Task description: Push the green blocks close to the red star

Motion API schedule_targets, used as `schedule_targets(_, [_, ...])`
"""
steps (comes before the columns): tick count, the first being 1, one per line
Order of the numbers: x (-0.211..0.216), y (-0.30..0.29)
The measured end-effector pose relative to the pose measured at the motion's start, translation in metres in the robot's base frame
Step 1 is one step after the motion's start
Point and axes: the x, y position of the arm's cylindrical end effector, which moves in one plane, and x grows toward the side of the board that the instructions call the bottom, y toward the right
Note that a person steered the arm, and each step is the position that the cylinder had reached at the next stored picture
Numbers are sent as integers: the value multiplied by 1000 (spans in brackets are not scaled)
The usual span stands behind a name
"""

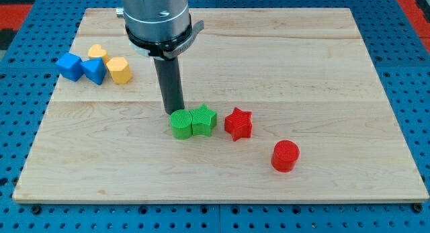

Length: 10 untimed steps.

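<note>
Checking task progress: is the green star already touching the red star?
No: the green star sits against the green cylinder, but bare board shows between it and the red star.

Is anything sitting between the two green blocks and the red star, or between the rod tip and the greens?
Nothing visible. My tip sits at the green cylinder's upper-left edge. The green star touches that cylinder, and only bare board separates it from the red star. The red cylinder lies off the path.
</note>
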Motion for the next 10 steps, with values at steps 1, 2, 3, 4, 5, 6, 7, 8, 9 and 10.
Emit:
schedule_targets(1, [-1,3])
schedule_targets(2, [-5,23])
schedule_targets(3, [-16,31])
schedule_targets(4, [-24,45])
schedule_targets(5, [-23,67])
schedule_targets(6, [-7,67])
schedule_targets(7, [3,68])
schedule_targets(8, [3,71])
schedule_targets(9, [4,74])
schedule_targets(10, [4,88])
